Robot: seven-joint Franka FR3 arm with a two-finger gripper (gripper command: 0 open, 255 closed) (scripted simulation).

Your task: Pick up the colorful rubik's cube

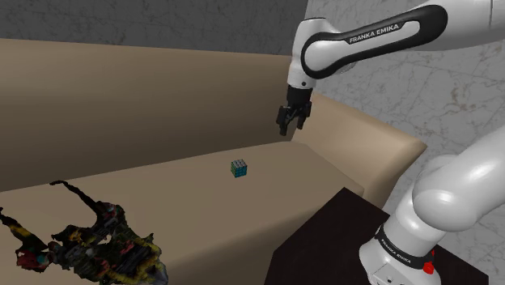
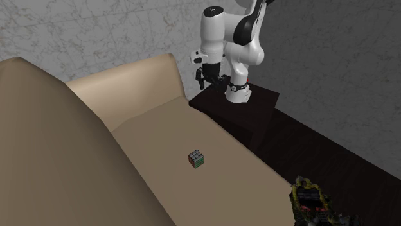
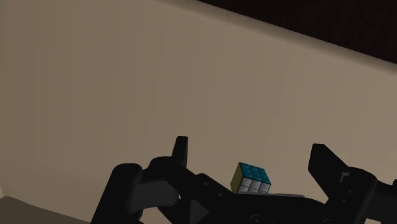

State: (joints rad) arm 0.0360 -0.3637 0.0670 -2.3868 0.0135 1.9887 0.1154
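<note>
Teal-topped cube lies untouched between parted fingers, wrist view.

White arm high in an arch, black fingers downward, wide apart, empty.

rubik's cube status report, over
Tool open, raised, holding nothing. Cube on beige seat, untouched. Nothing between them; dark clutter far aside.
</note>
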